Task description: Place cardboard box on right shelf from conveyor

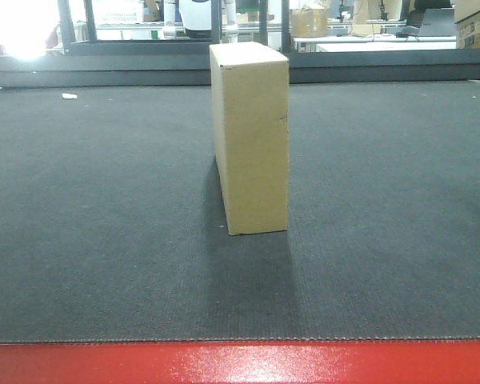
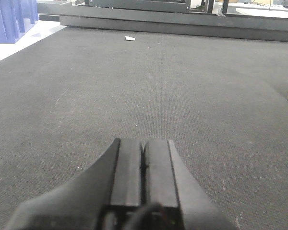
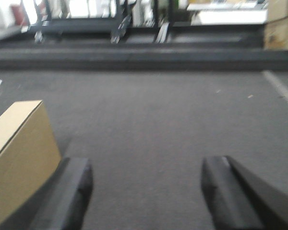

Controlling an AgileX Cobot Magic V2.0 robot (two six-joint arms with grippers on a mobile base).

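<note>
Lining up the right pincer [image 3: 146,179] on the box [image 1: 252,136]
Right pincer is spread wide and empty, with the box just outside one finger. Left pincer [image 2: 143,153] is clenched on nothing. The box stands upright mid-belt [image 1: 104,240]; straddle its narrow faces squarely before closing.

Tan cardboard box [image 1: 252,140]; dark-grey textured conveyor [image 1: 104,224], red-edged; perhaps blue bins [image 2: 12,19]
</note>
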